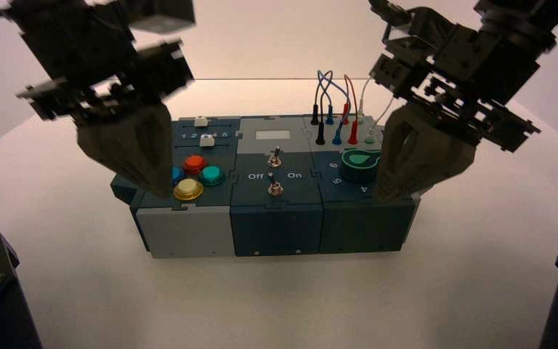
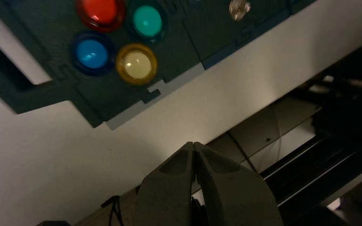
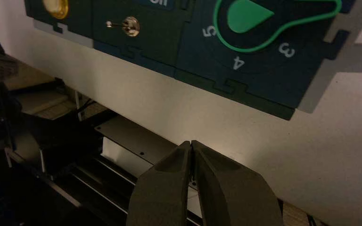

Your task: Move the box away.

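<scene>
Box sits mid-table, front face toward the arms. Left gripper hangs over the button cluster end, jaws clenched, empty. Right gripper hangs over the green dial end, also clenched, empty.

right hand (fingertips together), green dial
</scene>
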Action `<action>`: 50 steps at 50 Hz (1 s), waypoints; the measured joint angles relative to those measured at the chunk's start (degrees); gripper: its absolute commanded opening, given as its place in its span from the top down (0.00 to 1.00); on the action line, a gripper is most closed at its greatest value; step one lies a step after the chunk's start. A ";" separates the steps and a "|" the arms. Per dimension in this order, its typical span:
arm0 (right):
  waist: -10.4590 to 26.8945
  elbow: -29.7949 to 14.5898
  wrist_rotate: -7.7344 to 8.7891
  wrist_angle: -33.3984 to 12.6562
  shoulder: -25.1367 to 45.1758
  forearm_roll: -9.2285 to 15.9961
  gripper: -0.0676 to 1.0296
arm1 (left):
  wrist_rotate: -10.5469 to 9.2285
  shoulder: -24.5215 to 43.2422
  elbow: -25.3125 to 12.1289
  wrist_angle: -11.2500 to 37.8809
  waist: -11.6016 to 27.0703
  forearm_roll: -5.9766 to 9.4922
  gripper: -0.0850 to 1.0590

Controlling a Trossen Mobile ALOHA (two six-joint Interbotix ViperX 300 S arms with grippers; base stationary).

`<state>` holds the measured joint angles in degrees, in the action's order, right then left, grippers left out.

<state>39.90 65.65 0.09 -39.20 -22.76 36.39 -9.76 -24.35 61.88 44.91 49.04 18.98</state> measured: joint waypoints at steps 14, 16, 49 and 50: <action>0.00 1.49 0.44 2.72 2.11 0.35 0.96 | 0.00 6.15 -1.14 -2.55 1.32 0.00 0.95; 0.09 1.49 0.53 2.99 2.55 0.35 0.96 | 0.09 6.68 -1.23 -2.81 1.41 0.00 0.95; 0.09 -3.96 2.02 3.78 14.41 -0.44 0.96 | 1.32 16.00 -4.13 -5.27 1.58 -2.02 0.95; 0.09 -4.13 1.93 3.87 14.77 -0.44 0.96 | 1.23 16.26 -4.48 -5.36 1.58 -2.29 0.95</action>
<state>39.99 61.52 2.02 -35.33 -8.00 35.95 -8.53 -8.09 57.39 39.55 50.63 16.70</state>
